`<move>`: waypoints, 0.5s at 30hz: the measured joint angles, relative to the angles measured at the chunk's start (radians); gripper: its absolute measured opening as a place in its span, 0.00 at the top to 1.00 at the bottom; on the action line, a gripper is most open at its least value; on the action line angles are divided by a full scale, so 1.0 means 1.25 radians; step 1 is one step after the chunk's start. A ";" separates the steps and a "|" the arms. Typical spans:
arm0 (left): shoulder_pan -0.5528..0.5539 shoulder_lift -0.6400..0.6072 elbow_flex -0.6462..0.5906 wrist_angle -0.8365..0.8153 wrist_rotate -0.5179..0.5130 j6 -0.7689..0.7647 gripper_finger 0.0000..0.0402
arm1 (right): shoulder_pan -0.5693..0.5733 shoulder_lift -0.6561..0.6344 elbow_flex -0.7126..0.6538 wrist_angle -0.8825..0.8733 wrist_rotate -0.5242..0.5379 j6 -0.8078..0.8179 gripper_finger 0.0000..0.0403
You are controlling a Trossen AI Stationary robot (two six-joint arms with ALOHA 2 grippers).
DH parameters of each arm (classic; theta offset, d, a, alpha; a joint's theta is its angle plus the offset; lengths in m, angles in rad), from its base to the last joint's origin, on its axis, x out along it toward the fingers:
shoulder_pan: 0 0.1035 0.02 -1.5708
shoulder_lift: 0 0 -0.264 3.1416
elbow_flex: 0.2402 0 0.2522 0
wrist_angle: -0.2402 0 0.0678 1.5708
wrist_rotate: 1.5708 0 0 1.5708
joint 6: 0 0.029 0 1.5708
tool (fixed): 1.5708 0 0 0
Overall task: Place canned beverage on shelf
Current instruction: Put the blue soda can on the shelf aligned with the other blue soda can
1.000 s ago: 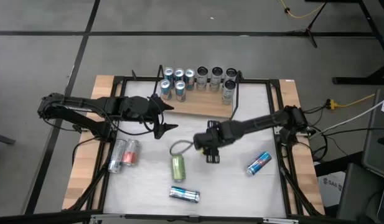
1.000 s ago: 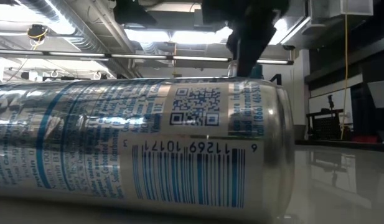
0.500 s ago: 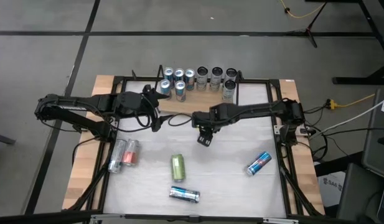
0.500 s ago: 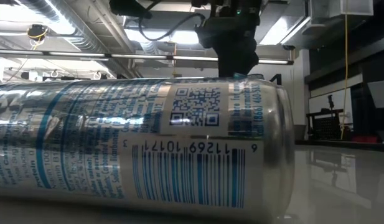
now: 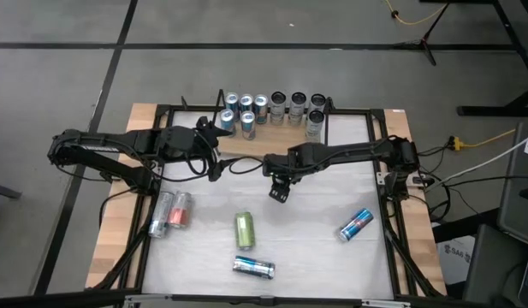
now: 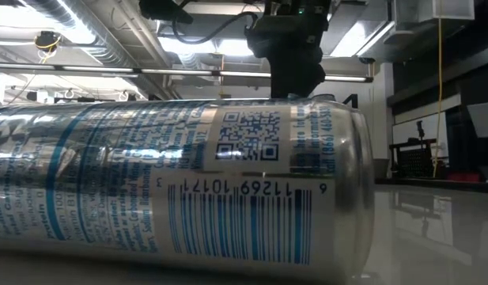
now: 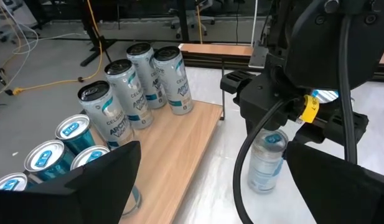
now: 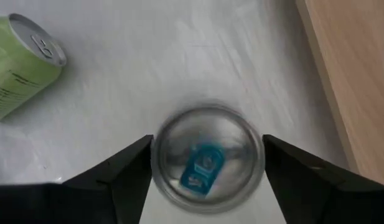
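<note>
A silver and blue can [image 7: 265, 163] stands upright on the white table, just near of the shelf [image 5: 276, 144], a light wooden board. My right gripper [image 5: 278, 192] hangs over the can, pointing down. Its fingers [image 8: 120, 180] flank the can's top [image 8: 207, 163] and stand open. Whether they touch the rim does not show. Several cans [image 5: 272, 107] stand on the shelf's far side. My left gripper [image 5: 214, 151] waits open at the shelf's left end with nothing between its fingers.
Loose cans lie on the table: a green one [image 5: 245, 229], a blue one [image 5: 355, 224], a silver-blue one [image 5: 252, 268] at the near edge that fills the low view [image 6: 172, 190], and two at the left [image 5: 170, 212]. A black frame [image 5: 161, 171] rims the table.
My right gripper has swung from the table's middle toward the far edge with the can, stopping beside the shelf's near side. My left gripper has drawn back a little toward the shelf's left end.
</note>
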 joint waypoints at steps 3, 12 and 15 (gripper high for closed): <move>0.000 0.000 0.000 0.000 0.001 0.000 0.01 | 0.000 0.000 0.000 0.006 0.000 0.000 0.30; 0.000 0.000 0.000 -0.003 0.001 0.000 0.01 | 0.000 0.000 0.022 0.034 0.000 -0.045 0.30; 0.000 0.000 0.000 -0.003 0.001 0.000 0.01 | 0.000 0.000 0.042 0.011 0.007 -0.068 0.30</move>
